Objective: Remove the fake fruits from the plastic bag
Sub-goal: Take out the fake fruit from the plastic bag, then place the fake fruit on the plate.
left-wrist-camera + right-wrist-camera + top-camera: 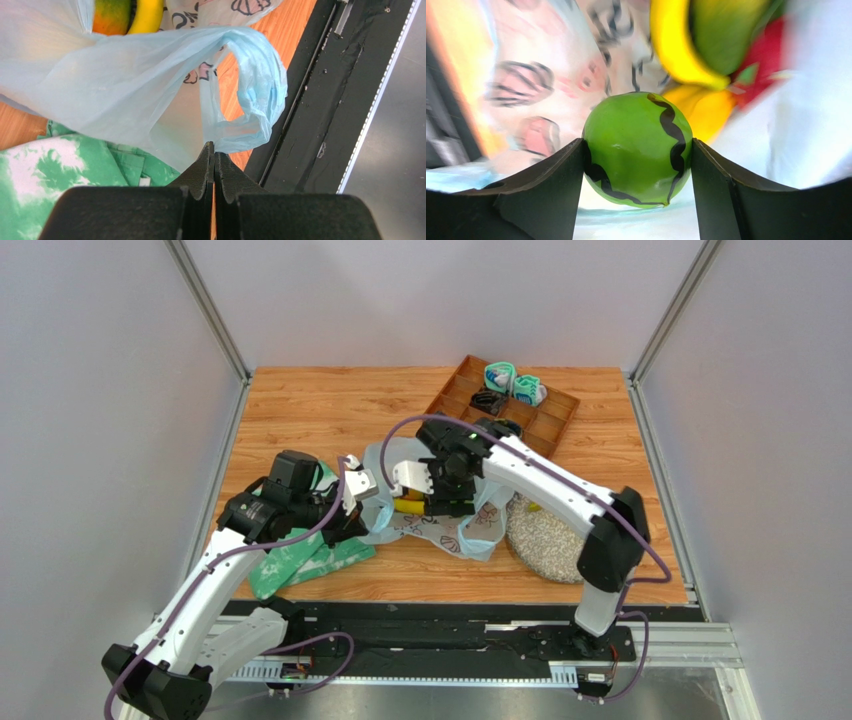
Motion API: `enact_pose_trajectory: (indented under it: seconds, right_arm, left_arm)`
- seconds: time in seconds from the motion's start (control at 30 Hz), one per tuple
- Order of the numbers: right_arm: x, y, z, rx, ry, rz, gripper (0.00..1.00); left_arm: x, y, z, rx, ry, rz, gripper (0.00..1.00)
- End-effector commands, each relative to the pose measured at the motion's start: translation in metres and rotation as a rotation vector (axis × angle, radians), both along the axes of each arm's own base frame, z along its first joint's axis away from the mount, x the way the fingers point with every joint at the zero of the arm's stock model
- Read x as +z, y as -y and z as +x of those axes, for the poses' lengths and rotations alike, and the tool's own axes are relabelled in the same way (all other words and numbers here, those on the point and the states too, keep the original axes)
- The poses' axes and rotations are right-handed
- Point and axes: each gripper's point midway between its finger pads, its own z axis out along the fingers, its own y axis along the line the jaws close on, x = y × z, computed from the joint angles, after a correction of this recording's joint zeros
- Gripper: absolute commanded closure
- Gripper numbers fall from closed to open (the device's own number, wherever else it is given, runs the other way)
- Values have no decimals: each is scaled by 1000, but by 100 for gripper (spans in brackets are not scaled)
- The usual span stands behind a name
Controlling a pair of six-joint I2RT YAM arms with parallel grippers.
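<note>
The pale-blue plastic bag [470,530] lies mid-table with its mouth held open. My left gripper [362,485] is shut on the bag's handle loop [250,100], pinched at the tips [214,150]. My right gripper [440,502] reaches into the bag and is shut on a green fruit [636,145] with black wavy stripes, both fingers pressed on its sides. Behind it in the bag lie a yellow banana [671,45], a green mango [721,30], a red-pink dragon fruit [766,55] and a yellow fruit [703,110]. The left wrist view shows the mango [112,15] and the banana [147,15].
A green-and-white cloth [300,560] lies under my left gripper. A speckled plate [545,535] sits right of the bag. A wooden compartment tray [545,425] with teal and black items stands at the back right. The black rail [310,100] runs along the near edge.
</note>
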Motion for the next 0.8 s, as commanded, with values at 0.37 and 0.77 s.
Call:
enact_pose_trajectory:
  seconds: [0.37,0.77]
  right_arm:
    - [145,36,6,-443,62,651,53]
    - [-12,221,-54,-442,52,31,52]
  left_arm:
    - [17,6,17,55,40,-90,100]
    - [12,8,17,54,26,-102,100]
